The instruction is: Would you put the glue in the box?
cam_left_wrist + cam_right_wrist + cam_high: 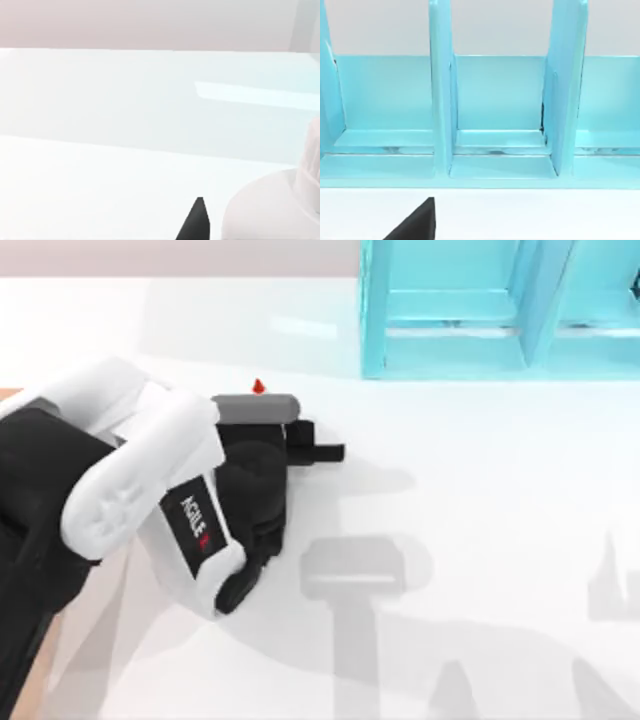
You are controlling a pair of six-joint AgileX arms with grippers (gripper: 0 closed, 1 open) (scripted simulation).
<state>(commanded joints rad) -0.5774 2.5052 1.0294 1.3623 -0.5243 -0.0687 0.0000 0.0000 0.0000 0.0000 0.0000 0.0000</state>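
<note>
Left arm's white and black wrist fills the near-left of the top view, with my left tool [300, 440] reaching toward the bench's [480, 500] left-middle area. Glue [259, 388] sits right at the tool, mostly hidden under it; I see just its red cone tip poking out on the far side. Left wrist view has the white bottle close beside one dark fingertip [196, 222]. Cannot tell how wide the tool stands or whether it grips. Turquoise shelf [480, 310] stands along the far edge.
</note>
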